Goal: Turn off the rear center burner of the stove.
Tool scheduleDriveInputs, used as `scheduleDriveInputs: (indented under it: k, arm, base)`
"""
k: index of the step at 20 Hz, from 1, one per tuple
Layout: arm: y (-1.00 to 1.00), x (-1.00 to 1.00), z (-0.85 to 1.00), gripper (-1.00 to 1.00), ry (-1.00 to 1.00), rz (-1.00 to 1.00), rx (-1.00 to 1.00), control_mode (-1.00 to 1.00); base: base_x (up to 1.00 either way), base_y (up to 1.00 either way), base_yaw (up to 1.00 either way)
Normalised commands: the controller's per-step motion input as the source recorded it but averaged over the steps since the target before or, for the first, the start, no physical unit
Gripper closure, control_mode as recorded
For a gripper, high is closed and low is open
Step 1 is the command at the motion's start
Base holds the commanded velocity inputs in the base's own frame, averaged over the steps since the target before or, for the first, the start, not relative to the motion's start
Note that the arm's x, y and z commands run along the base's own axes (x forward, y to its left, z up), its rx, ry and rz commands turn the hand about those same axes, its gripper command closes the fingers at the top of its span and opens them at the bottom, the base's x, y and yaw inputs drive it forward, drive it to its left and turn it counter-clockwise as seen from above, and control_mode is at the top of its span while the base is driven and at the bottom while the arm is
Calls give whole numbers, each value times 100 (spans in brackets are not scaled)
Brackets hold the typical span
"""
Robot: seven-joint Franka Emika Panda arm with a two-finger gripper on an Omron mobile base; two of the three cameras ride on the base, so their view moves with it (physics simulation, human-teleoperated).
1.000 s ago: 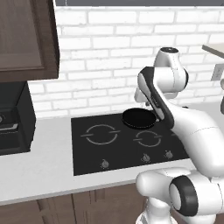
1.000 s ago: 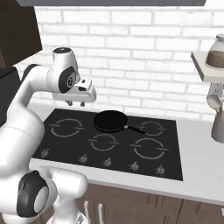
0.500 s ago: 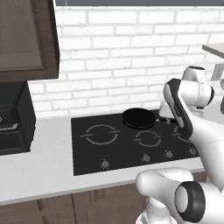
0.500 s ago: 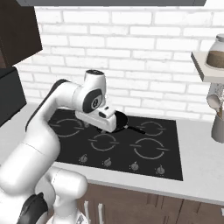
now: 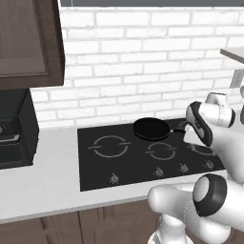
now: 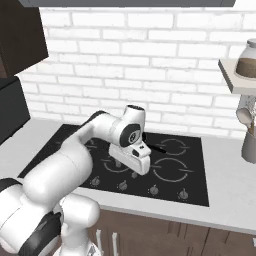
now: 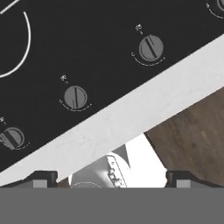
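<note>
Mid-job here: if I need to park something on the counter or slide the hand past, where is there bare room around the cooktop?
Free: the white counter between the black boxy appliance and the stove, and the counter strip in front of the knobs. On the stove's other side, counter runs to a grey utensil holder. Crowded: the rear middle, where the frying pan sits, and the front, where the arm hangs.

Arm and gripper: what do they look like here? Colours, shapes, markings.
White glossy arm of rounded tubular segments, with dark grey round joint caps and black seams. White boxy hand. Gripper has two small dark, square-edged finger tips. No cables or markings discernible.
</note>
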Motion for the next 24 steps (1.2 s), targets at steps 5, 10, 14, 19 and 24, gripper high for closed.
scheduleDriveInputs:
  k: [5,10,14,19,24]
  arm:
    - [13,1,-64,-100,0,0,0,-100]
    - [35,18,-52,-100,0,0,0,-100]
    - [29,28,-42,-100,0,0,0,-100]
    - [-6,23,-34,-100,0,0,0,-100]
    - [-11,5,-30,-100,0,0,0,-100]
  base:
    - [0,0,0]
    - [0,0,0]
    - [0,0,0]
    - [0,0,0]
    - [0,0,0]
